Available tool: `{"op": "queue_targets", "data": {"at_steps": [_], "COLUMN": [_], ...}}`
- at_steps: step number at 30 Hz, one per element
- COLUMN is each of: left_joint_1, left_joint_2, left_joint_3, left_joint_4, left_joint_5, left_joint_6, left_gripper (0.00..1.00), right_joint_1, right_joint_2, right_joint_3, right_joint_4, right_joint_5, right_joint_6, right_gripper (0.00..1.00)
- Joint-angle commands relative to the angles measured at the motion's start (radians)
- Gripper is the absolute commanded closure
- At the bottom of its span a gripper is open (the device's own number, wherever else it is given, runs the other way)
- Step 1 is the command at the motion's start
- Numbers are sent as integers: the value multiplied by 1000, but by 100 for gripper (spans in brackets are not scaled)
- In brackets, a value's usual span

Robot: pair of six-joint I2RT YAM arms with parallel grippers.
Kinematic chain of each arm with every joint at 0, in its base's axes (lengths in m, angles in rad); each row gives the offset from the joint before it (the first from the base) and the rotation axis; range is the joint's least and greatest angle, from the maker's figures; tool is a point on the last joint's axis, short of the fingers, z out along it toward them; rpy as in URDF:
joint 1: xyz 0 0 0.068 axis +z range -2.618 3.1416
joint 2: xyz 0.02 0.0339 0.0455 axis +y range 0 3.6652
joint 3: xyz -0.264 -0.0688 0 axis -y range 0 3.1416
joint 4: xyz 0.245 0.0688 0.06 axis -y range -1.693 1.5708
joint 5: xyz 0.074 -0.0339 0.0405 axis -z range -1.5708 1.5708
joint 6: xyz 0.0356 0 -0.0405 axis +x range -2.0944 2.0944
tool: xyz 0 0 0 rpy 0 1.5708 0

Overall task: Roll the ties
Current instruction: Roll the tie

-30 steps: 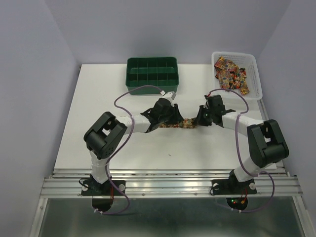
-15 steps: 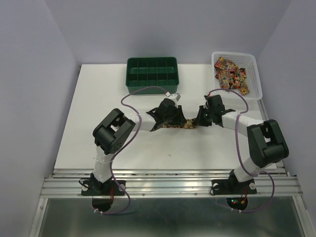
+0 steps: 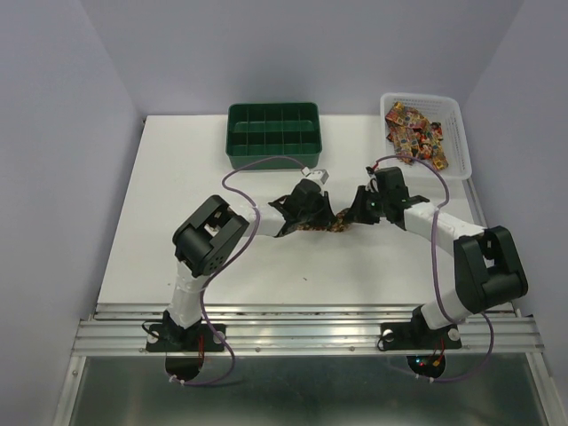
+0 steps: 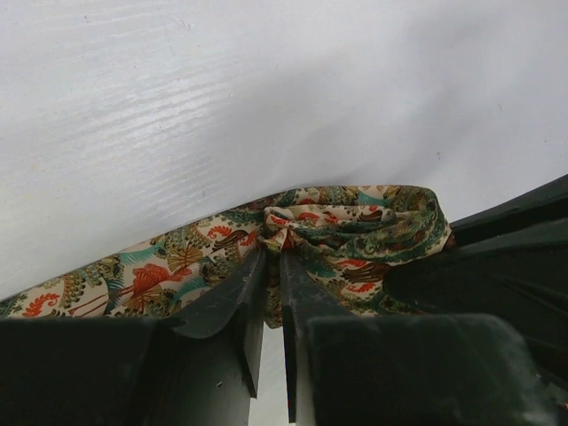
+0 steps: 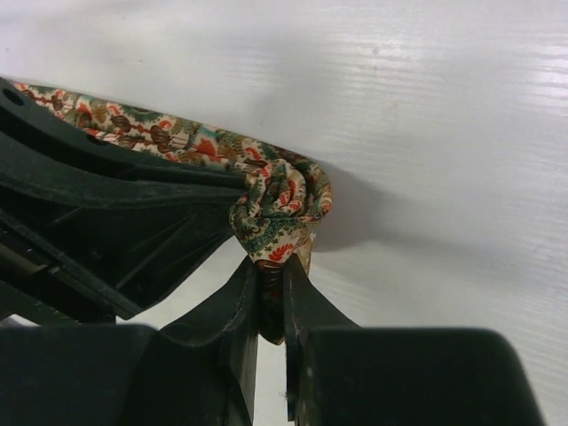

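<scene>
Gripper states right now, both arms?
Left gripper: closed, pinching a fold of the tie.
Right gripper: closed, pinching the rolled end of the same tie.

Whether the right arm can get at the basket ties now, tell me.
Likely not yet: the right gripper is shut on the half-rolled tie. Otherwise the way to the basket ties in the white basket looks free.

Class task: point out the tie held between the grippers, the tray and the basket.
tie [image 4: 355, 222]: left wrist view, on its rolled end.
tray [image 3: 271, 161]: top external view, on its near wall.
basket [image 3: 460, 133]: top external view, on its right wall.
</scene>
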Motion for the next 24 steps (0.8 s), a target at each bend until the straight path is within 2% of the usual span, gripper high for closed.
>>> {"op": "queue_targets", "data": {"at_steps": [1, 4, 11, 15, 24], "left_joint_1": [-18, -17, -17, -12, 9], "left_joint_2": [-11, -11, -26, -63, -162], "left_joint_3": [19, 15, -7, -28, -88], "left_joint_4": [-17, -16, -25, -37, -48], "left_joint_5": [-33, -35, -63, -87, -96], "left_joint_6": [4, -5, -29, -39, -37], "left_gripper": [78, 78, 76, 68, 65], "right_joint_1": [22, 50, 65, 67, 67], "right_joint_2": [-16, 10, 36, 27, 14], "right_joint_3": [57, 65, 71, 88, 119], "right_joint_4": [72, 98, 126, 59, -18], "right_joint_5": [-136, -161, -83, 15, 87], "right_joint_6": [41, 63, 145, 147, 116], "right_gripper": [93, 92, 97, 99, 99]}}
